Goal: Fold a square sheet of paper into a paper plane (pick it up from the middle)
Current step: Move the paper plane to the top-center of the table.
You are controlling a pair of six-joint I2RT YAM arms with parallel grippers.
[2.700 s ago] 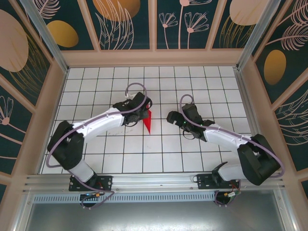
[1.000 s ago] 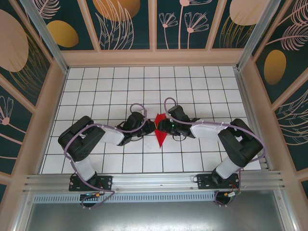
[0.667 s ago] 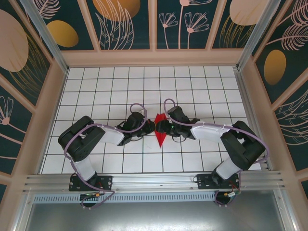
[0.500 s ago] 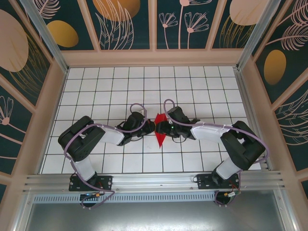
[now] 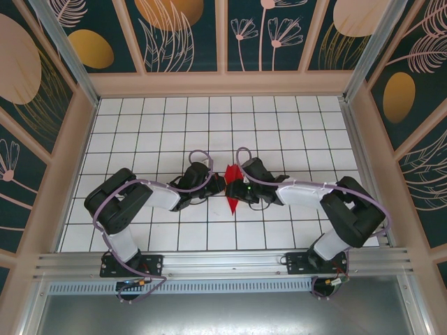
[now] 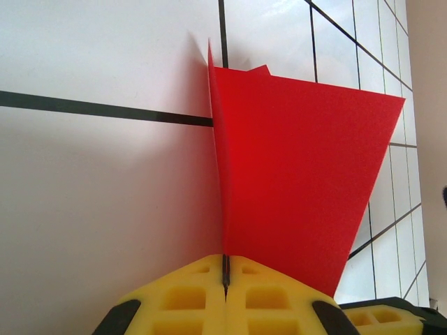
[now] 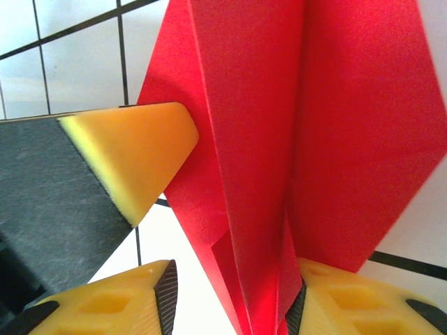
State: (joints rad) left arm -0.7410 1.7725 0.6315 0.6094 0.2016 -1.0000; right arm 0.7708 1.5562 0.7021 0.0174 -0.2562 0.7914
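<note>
My left gripper (image 6: 225,273) has its 2 yellow pads pressed together on the paper plane (image 6: 293,181), pinching its near edge low in the left wrist view, I judge so the half-folded red sheet stays up off the table (image 6: 105,195) and does not flop flat. My right gripper (image 7: 234,296) straddles the centre ridge, pads spread, with a gap at the lower-left one, likely to work the crease. Count: 1 red paper, 2 grippers
</note>
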